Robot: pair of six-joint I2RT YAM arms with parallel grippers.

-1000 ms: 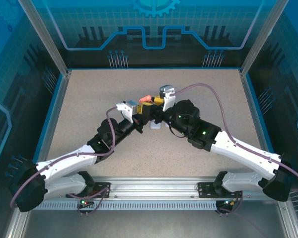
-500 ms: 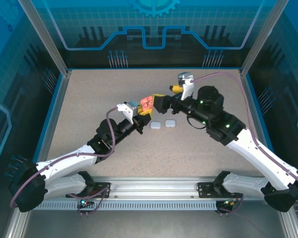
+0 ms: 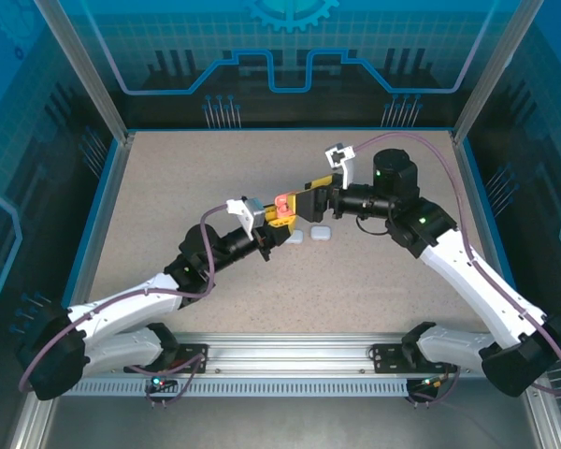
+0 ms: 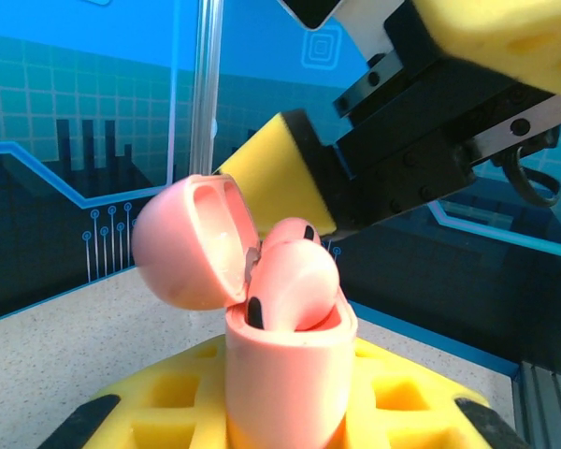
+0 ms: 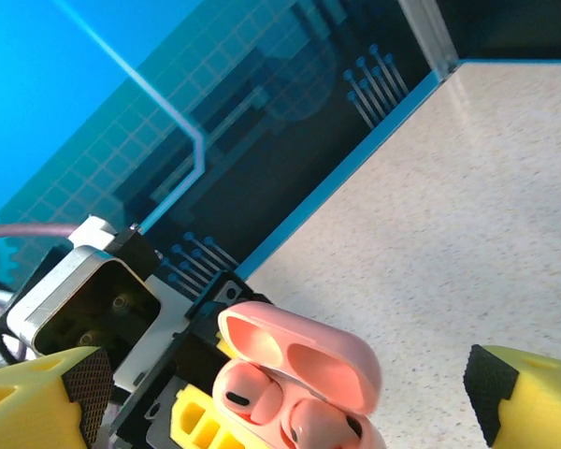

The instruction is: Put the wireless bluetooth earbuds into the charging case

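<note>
The left gripper (image 3: 276, 217) clamps the pink charging case (image 4: 285, 365) above the table (image 3: 168, 187), lid (image 4: 192, 243) up and both salmon earbuds (image 4: 294, 281) seated inside, as the right gripper (image 3: 310, 198) hovers beside it, jaws wide and empty; insertion looks complete, and closing the lid seemingly comes next.

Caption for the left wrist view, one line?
Left claw holds the open pink charging case, earbuds seated inside, with the open right claw close by.
</note>
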